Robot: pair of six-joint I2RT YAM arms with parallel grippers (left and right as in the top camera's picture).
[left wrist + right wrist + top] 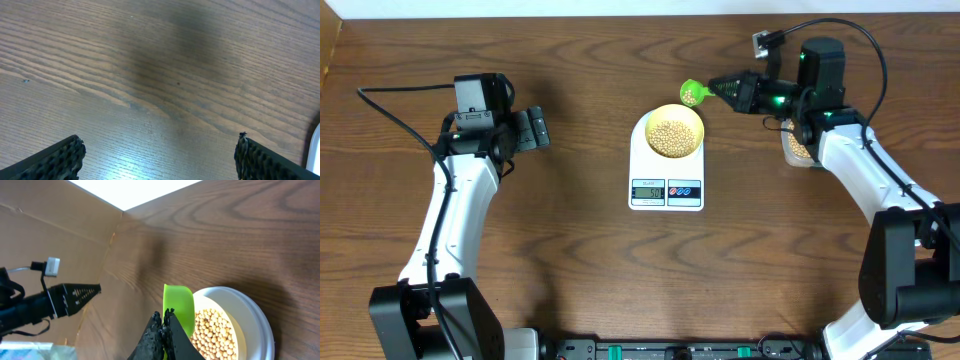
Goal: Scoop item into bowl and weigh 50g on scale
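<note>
Right now my right gripper (718,88) clamps the scoop (691,93), just upper right of the bowl (651,124), which sits holding beans (674,136) on the scale (642,165) at frame centre. My left gripper (535,128) hangs agape at mid-left.

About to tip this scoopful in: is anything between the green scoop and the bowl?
Nothing visible. The right claw holds the green scoop right at the rim of the bowl, beside the beans inside it, with only open air between them.
</note>
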